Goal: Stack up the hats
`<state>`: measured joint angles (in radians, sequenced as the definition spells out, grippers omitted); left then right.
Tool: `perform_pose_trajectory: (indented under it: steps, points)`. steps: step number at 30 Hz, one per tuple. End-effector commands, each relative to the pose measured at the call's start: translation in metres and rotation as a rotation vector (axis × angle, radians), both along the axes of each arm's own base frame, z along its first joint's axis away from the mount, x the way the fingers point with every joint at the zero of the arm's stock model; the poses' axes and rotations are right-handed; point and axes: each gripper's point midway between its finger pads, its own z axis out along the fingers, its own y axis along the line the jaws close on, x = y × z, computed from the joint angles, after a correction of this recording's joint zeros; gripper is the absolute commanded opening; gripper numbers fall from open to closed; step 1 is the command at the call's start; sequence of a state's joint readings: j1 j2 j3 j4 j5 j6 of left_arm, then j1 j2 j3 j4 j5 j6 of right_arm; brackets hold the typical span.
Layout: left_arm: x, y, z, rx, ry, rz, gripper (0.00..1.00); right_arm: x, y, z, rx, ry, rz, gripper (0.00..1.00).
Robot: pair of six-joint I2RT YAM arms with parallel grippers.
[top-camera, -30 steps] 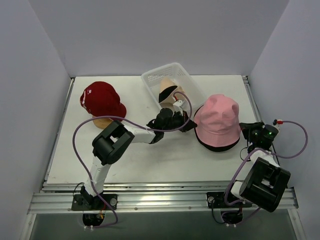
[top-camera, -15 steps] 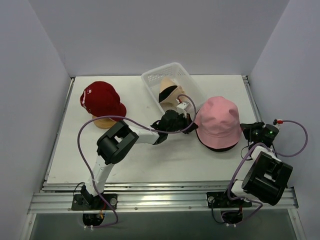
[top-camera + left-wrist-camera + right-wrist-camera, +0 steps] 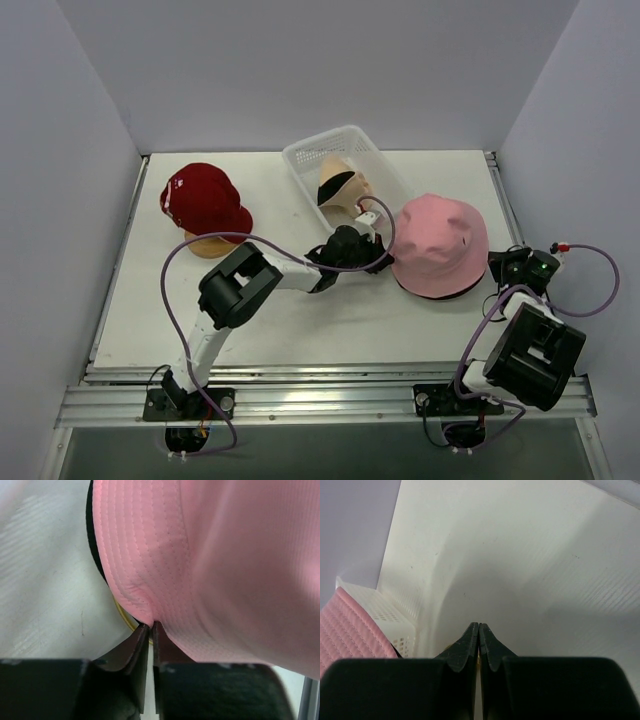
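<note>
A pink bucket hat (image 3: 440, 243) lies right of centre on top of a black hat, of which only the dark rim (image 3: 430, 294) shows. My left gripper (image 3: 380, 243) is at its left brim. In the left wrist view the gripper (image 3: 151, 626) is shut on a fold of the pink bucket hat's brim (image 3: 210, 555), with the black rim (image 3: 94, 555) beneath. A red cap (image 3: 203, 198) with white marks sits on a wooden stand (image 3: 205, 245) at the left. A tan hat (image 3: 336, 170) lies in the basket. My right gripper (image 3: 502, 266) (image 3: 479, 626) is shut and holds nothing, just right of the pink hat (image 3: 345, 625).
The white mesh basket (image 3: 300, 160) stands at the back centre, close behind my left gripper; its wall (image 3: 390, 612) shows in the right wrist view. A thin yellow edge (image 3: 125, 619) peeks from under the hats. Side walls close off the table left and right.
My left gripper has moved down with the pink brim, and the pink hat has spread flatter over the black one. The right gripper has backed slightly to the right.
</note>
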<state>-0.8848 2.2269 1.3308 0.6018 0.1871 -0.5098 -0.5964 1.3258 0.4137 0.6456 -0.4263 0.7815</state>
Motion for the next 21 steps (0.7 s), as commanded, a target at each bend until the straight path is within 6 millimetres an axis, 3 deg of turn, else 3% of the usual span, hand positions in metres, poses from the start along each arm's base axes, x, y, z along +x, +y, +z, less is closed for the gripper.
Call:
perform_pose_trajectory:
  steps: [1, 6, 7, 8, 11, 15, 21]
  points:
    - [-0.009, 0.013, -0.021, 0.075, 0.013, 0.002, 0.17, 0.008, -0.006, 0.026, -0.053, -0.059, 0.016, 0.0]
    - [-0.012, 0.018, 0.01, 0.045, -0.028, 0.004, 0.3, 0.003, -0.008, 0.044, -0.083, -0.06, 0.001, 0.03]
    - [-0.014, 0.021, 0.012, 0.046, -0.028, 0.003, 0.35, -0.002, -0.007, 0.041, -0.074, -0.029, -0.007, 0.03]
    - [-0.015, 0.022, 0.022, 0.034, -0.039, 0.005, 0.38, -0.005, -0.014, 0.053, -0.104, -0.038, -0.037, 0.04]
    - [-0.019, 0.024, 0.034, 0.022, -0.044, -0.002, 0.46, -0.017, -0.019, 0.062, -0.137, -0.007, -0.073, 0.07]
    - [-0.027, 0.027, 0.044, 0.014, -0.056, -0.004, 0.49, -0.024, -0.022, 0.076, -0.152, -0.014, -0.086, 0.09]
    - [-0.041, 0.025, 0.061, 0.0, -0.085, -0.001, 0.5, -0.025, 0.0, 0.093, -0.127, -0.084, -0.001, 0.16]
